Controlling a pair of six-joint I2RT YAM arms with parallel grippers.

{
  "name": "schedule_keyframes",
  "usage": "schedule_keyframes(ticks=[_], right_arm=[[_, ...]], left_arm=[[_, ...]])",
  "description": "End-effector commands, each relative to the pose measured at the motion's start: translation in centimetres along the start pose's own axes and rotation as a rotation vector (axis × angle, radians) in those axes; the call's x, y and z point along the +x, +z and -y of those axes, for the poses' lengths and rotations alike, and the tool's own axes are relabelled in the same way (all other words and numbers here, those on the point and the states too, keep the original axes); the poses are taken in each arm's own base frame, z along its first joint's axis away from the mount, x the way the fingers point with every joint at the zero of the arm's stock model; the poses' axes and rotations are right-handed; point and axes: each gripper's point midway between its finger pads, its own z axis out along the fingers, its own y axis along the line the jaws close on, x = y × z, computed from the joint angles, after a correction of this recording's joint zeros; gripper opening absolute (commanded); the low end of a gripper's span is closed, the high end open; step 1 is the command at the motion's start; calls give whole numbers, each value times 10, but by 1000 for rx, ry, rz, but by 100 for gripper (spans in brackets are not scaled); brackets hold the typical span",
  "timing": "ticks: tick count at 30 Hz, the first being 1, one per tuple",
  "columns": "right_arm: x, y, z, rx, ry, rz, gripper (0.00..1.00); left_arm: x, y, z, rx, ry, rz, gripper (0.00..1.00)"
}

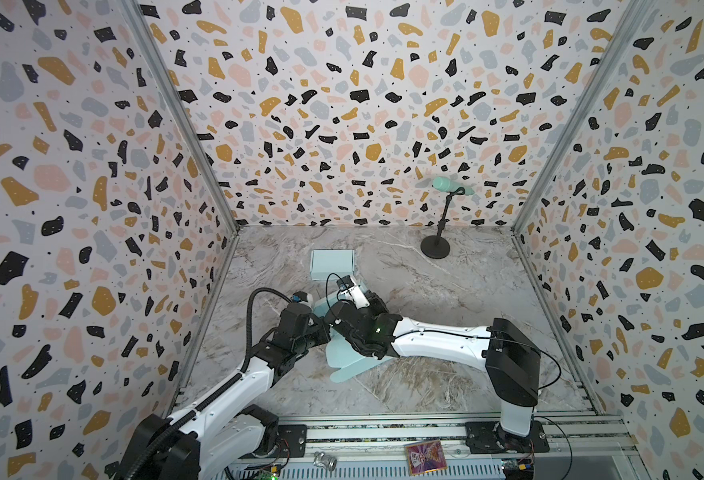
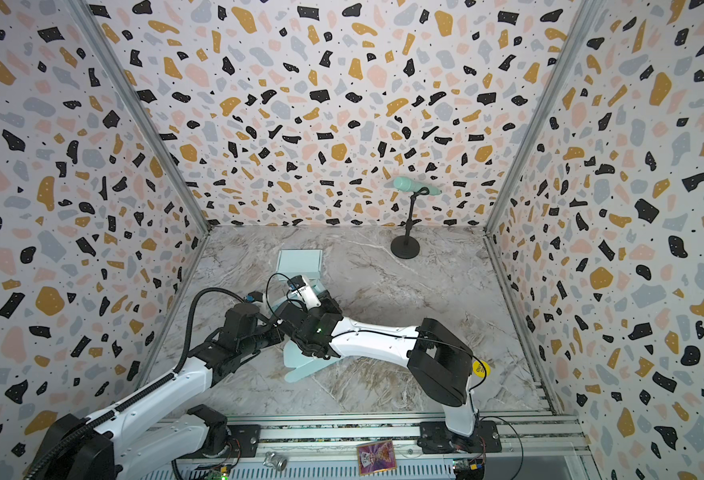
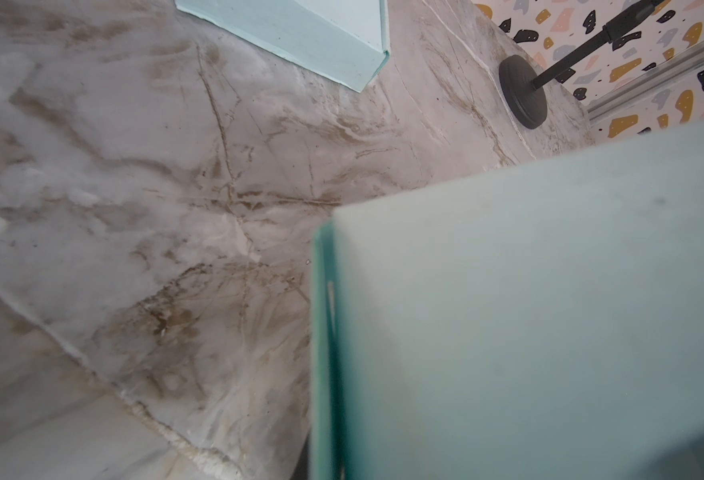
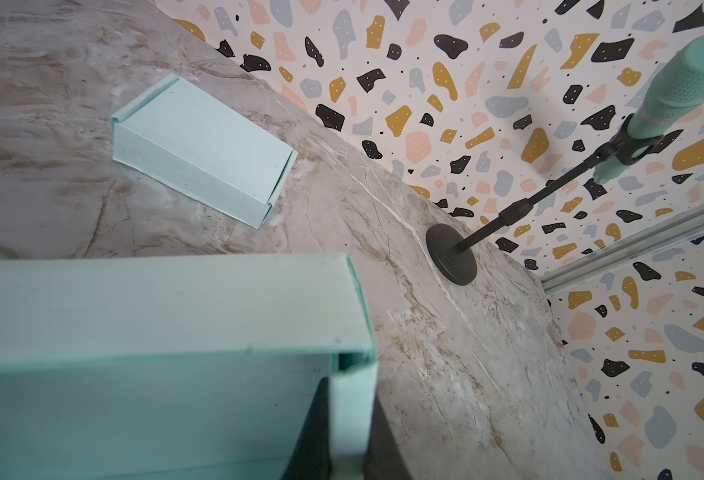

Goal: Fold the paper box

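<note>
Print on the right arm's yellow sticker (image 2: 479, 368) was too small to read. Both arms crouched over the paper box (image 1: 350, 365) on the tabletop (image 1: 445, 291). The right gripper (image 4: 348, 444) pinched its side wall. The left gripper (image 1: 321, 328) was clenched, its hold hidden.

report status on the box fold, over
Left gripper shut, against paper box panel. Right gripper pinching its end wall. Box half-formed, near flaps lying flat. Folded box, mic stand well behind.

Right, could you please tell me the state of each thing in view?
Half-folded box: one end wall raised, near flaps flat on the table.
Finished box: closed, lying at the back.
Microphone: clipped in its stand.
Left gripper: shut, close beside the half-folded box.
Right gripper: shut on the half-folded box's end wall.
</note>
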Motion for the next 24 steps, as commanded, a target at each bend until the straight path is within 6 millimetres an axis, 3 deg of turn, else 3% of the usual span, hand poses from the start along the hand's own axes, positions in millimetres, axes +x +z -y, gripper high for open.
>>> schedule_keyframes(ticks=[1, 7, 18, 22, 24], right_arm=[[-2, -6, -15, -69, -21, -3, 17], [-5, -34, -4, -119, 60, 37, 33], [-6, -103, 24, -316, 241, 118, 60], [-20, -142, 46, -319, 218, 213, 68], [-30, -151, 62, -361, 231, 243, 72]], left_arm=[[-21, -17, 64, 258, 113, 76, 8], [-22, -16, 60, 235, 116, 85, 7], [-21, -8, 42, 150, 156, 99, 8], [-23, -4, 31, 64, 238, 99, 10], [-24, -2, 29, 37, 272, 99, 10]])
